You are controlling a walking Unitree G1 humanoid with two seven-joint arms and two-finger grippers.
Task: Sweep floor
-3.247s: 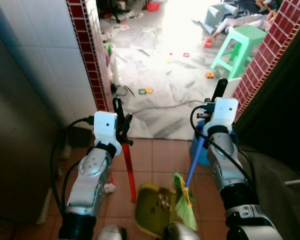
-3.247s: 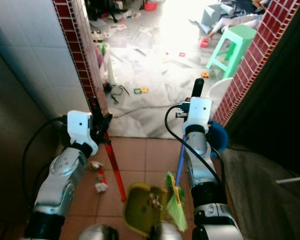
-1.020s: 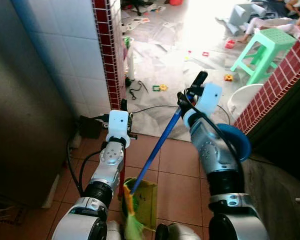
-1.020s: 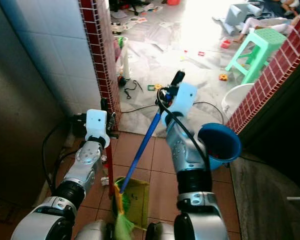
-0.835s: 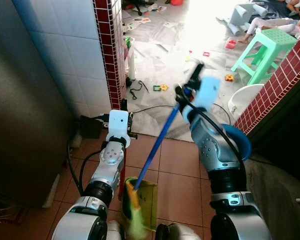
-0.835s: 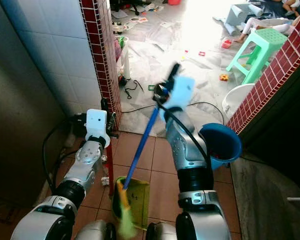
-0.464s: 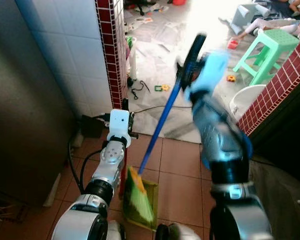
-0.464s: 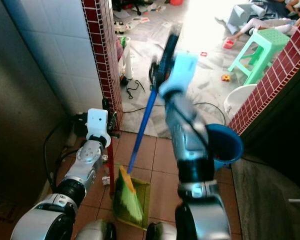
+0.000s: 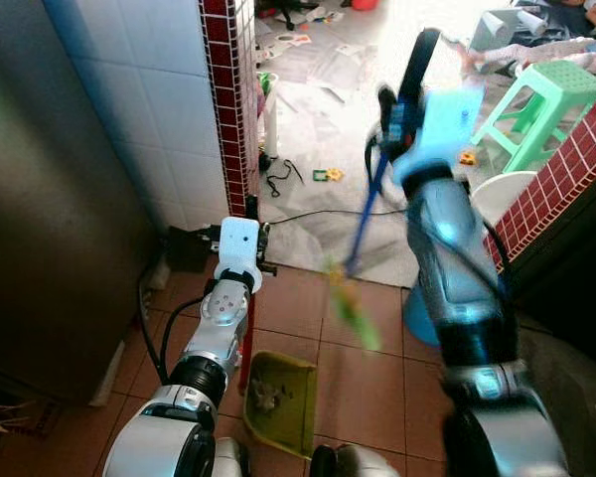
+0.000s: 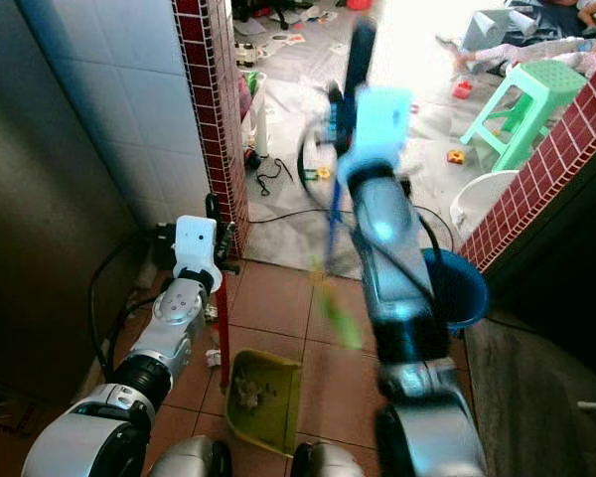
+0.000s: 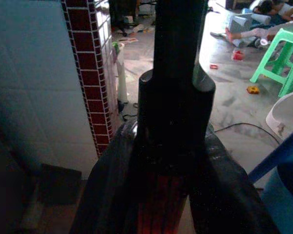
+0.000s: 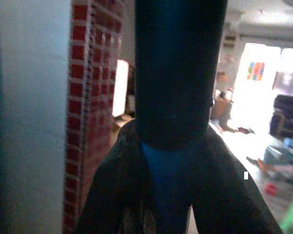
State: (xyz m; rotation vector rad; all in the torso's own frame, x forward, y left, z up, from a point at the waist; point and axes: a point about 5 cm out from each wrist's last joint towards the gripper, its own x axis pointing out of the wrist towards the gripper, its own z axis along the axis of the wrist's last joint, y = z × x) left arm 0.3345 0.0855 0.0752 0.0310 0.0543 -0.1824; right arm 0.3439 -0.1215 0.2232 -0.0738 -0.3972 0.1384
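- right gripper [image 9: 402,84] clamped tight on the blue-handled broom [image 9: 368,219], green bristles off the floor
- left gripper [image 10: 216,227] closed round the red-handled yellow-green plastic dustpan [image 10: 261,399], debris inside, on terracotta floor tiles [image 10: 268,298]

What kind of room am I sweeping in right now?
Likely a lived-in home: a terracotta-tiled utility or kitchen corner opening onto a bright living area. A green plastic stool, small toys scattered over the pale floor, and a red-tile-edged wall suggest it.
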